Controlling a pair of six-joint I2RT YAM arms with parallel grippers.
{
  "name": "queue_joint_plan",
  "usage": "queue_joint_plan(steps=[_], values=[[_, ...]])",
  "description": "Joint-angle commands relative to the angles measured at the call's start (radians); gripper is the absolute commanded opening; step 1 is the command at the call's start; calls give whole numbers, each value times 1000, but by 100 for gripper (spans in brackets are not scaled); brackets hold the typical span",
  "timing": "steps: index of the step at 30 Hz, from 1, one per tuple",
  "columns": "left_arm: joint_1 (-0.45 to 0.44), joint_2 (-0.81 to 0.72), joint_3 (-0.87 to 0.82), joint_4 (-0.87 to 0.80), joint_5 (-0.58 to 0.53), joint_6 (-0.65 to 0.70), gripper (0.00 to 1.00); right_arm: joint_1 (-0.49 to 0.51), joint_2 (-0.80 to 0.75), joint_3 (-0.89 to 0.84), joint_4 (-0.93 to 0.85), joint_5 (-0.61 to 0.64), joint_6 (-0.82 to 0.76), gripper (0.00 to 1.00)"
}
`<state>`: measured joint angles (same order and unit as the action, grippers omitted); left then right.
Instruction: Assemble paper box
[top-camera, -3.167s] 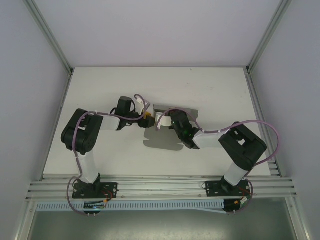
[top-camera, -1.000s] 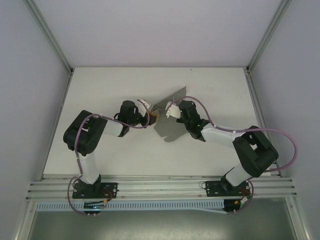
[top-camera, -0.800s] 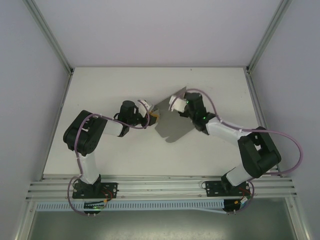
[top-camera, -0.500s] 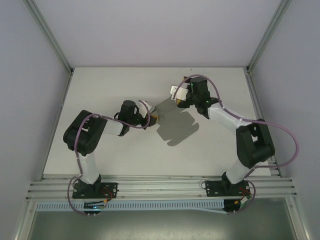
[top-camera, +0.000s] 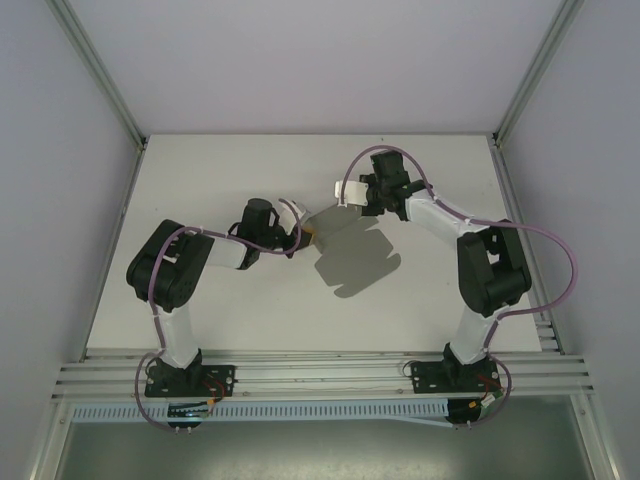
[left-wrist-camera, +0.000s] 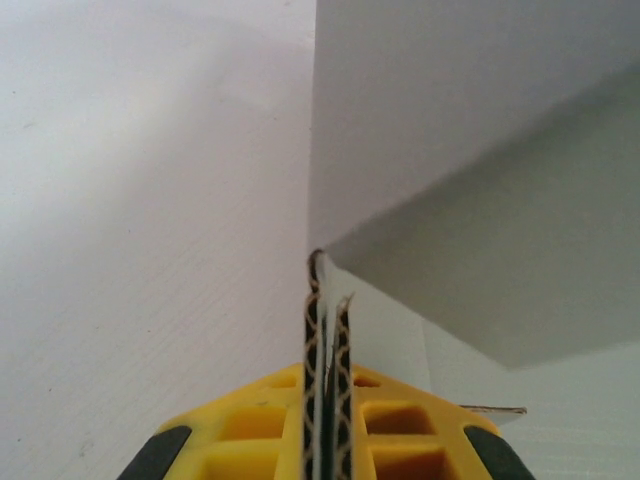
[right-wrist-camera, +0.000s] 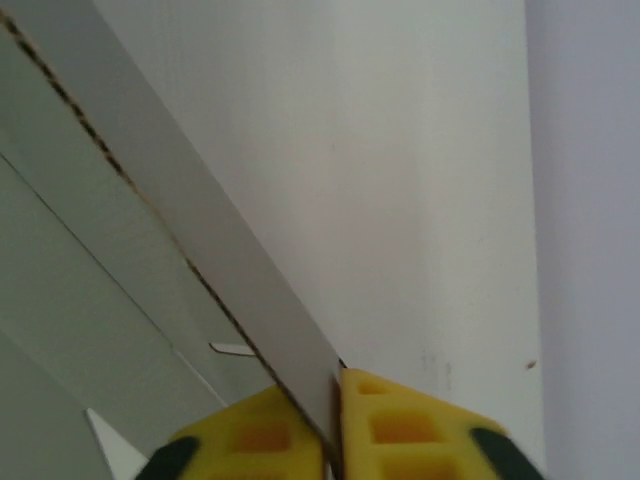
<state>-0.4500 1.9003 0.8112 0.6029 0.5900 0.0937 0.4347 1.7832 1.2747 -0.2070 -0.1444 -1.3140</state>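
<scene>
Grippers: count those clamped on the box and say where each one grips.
2. The left gripper pinches the box at its left corner; the right gripper pinches its far edge.

1. My paper box (left-wrist-camera: 450, 100): thin grey cardboard, matt and smooth.
2. Pads (left-wrist-camera: 250, 425) of my left gripper (left-wrist-camera: 327, 310): yellow moulded plastic, faintly glossy.
3. Table (left-wrist-camera: 120, 250): white, matt, finely ribbed.

A white table (top-camera: 200, 180) sits between pale walls (top-camera: 320, 60) — left, right and far. Aluminium rails (top-camera: 320, 372) run along its near edge, with slanted posts (top-camera: 95, 70) at the far corners.
</scene>
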Motion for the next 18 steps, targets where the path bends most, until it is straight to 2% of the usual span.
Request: queue_joint_plan(steps=[1,3,4,6,8,10,11,12,16,18], values=[[1,-23,6,16,18,-3,10,18,-37,-33,-21,38,3,0],[2,-51,-15,39,11,-25,21,29,-74,-80,44,92,22,0],[2,-72,-26,36,1,-34,31,34,-94,-104,79,118,29,0],[5,-132,-62,26,-23,-51,37,41,-139,-155,139,160,61,0],[12,-185,-122,36,-58,-77,58,45,-183,-200,189,190,109,0],[30,-268,-185,52,-94,-118,67,63,-221,-247,237,223,132,0],[44,-302,-217,53,-138,-159,78,78,-238,-282,288,259,139,0],[61,-328,-244,56,-154,-197,98,97,-250,-312,335,297,141,0],[113,-392,-268,13,-264,-362,98,171,-276,-403,471,434,113,0],[120,-399,-209,-66,-236,-383,99,180,-290,-413,448,412,132,0]])
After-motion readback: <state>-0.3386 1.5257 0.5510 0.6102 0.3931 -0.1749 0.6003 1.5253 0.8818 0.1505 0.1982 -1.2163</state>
